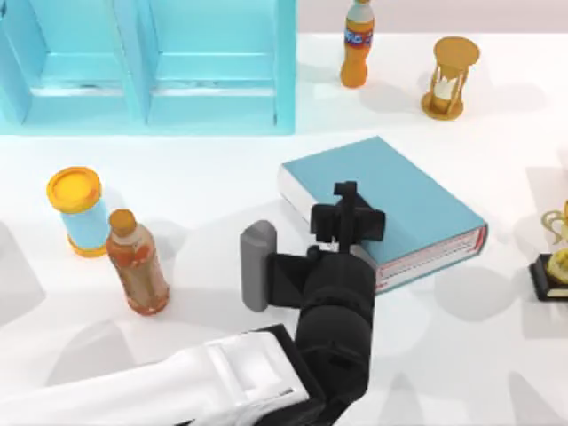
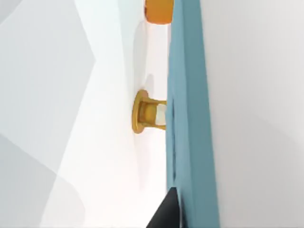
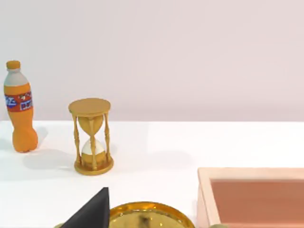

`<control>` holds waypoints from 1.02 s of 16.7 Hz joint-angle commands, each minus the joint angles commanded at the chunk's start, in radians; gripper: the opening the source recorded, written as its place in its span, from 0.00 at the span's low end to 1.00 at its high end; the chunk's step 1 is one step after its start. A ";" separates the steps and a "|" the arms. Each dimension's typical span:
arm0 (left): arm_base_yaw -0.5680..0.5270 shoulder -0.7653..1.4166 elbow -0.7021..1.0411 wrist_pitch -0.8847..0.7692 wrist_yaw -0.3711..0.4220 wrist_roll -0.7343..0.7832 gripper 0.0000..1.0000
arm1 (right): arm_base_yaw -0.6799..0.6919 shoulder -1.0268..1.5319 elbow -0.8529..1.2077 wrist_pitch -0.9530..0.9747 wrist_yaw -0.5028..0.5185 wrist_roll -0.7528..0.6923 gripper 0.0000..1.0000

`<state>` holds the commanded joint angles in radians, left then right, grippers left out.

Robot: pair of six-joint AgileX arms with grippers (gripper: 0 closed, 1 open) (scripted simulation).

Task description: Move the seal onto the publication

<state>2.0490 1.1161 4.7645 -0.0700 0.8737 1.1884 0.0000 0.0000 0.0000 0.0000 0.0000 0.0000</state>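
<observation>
The publication [image 1: 390, 200], a thick teal-blue book with white page edges, lies flat right of the table's middle. Its teal cover edge [image 2: 190, 118] runs through the left wrist view. My left gripper [image 1: 348, 216] hangs over the book's near-left corner, its black body covering whatever is beneath it. The seal is hidden. My right gripper shows as a dark tip [image 3: 92, 213] in the right wrist view, beside a gold trophy top.
A light blue cabinet [image 1: 146, 67] fills the back left. An orange soda bottle [image 1: 357, 44] and an hourglass [image 1: 450, 78] stand at the back right. A yellow-lidded can [image 1: 78, 211] and an orange-brown bottle [image 1: 136, 264] stand left. A gold trophy [image 1: 555, 257] is at the right edge.
</observation>
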 joint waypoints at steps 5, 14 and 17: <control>-0.006 0.014 0.008 -0.002 0.012 -0.007 0.00 | 0.000 0.000 0.000 0.000 0.000 0.000 1.00; -0.003 -0.074 0.032 -0.105 0.011 -0.006 0.00 | 0.000 0.000 0.000 0.000 0.000 0.000 1.00; -0.003 -0.077 0.033 -0.109 0.011 -0.006 0.00 | 0.000 0.000 0.000 0.000 0.000 0.000 1.00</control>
<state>2.0464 1.0389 4.7976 -0.1790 0.8851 1.1826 0.0000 0.0000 0.0000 0.0000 0.0000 0.0000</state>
